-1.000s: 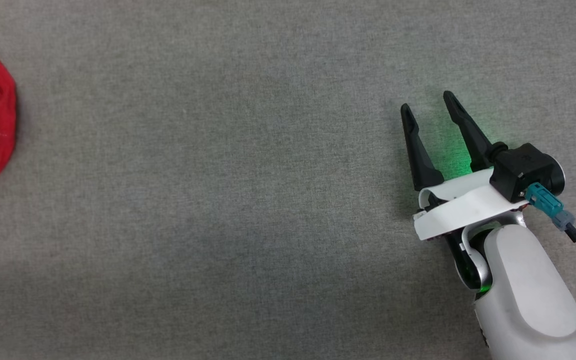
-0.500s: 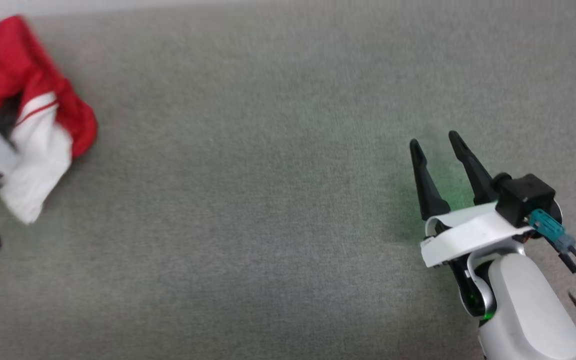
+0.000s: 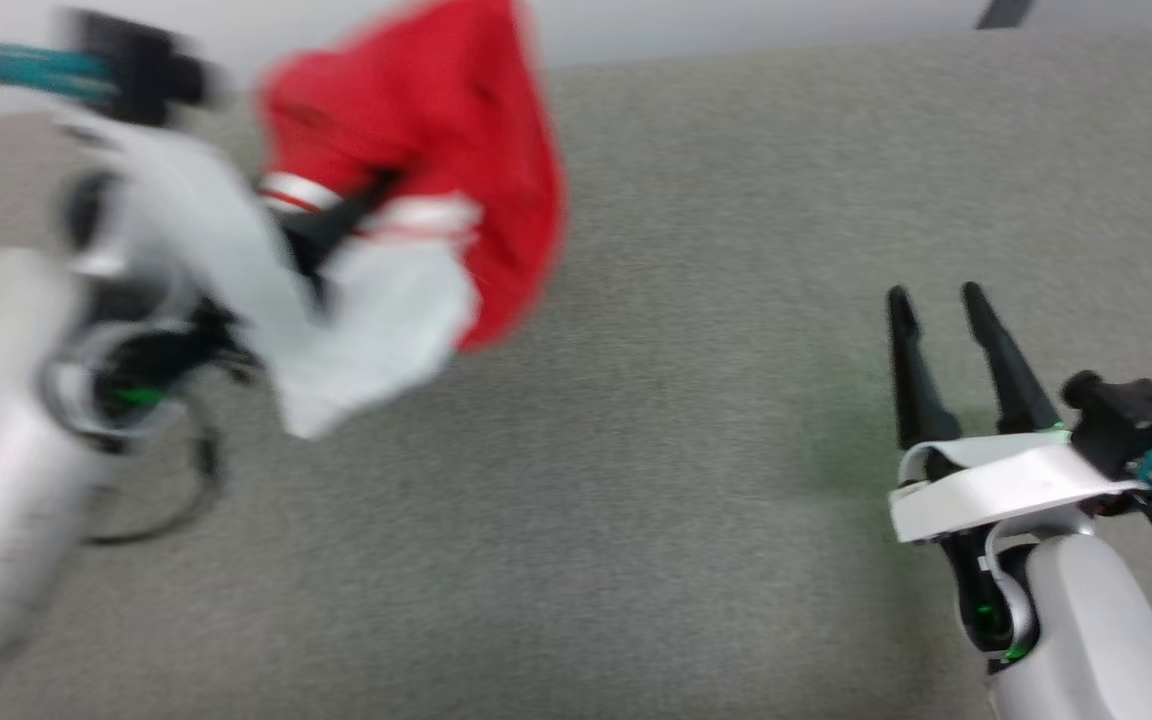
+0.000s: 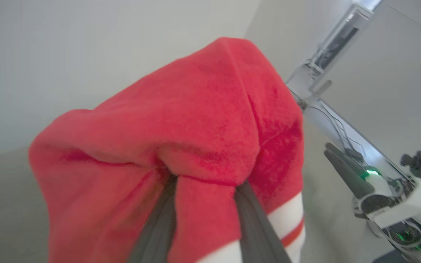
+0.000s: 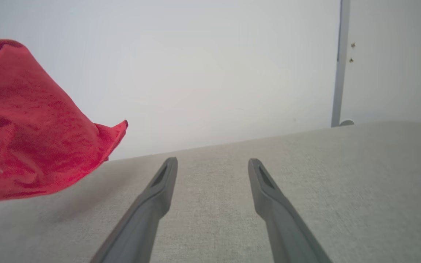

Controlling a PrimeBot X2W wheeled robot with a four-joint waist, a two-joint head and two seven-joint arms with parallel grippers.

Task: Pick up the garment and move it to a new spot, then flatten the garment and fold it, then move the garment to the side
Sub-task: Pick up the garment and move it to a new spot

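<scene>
The grey cloth-covered bench (image 3: 696, 520) runs back to a pale wall (image 5: 214, 65) behind its far edge. The garment (image 3: 456, 150) hangs above the bench toward the far left corner, with its red bulk uppermost and the white, striped cuff panels drooping below. The left pincer (image 4: 205, 190) is clamped on a red fold, and fabric is draped over both fingers. The right pincer (image 3: 936, 300) sits low near the right edge, jaws apart, well away from the garment. A thin grey post (image 5: 336, 73) stands against the wall past the far right corner.
</scene>
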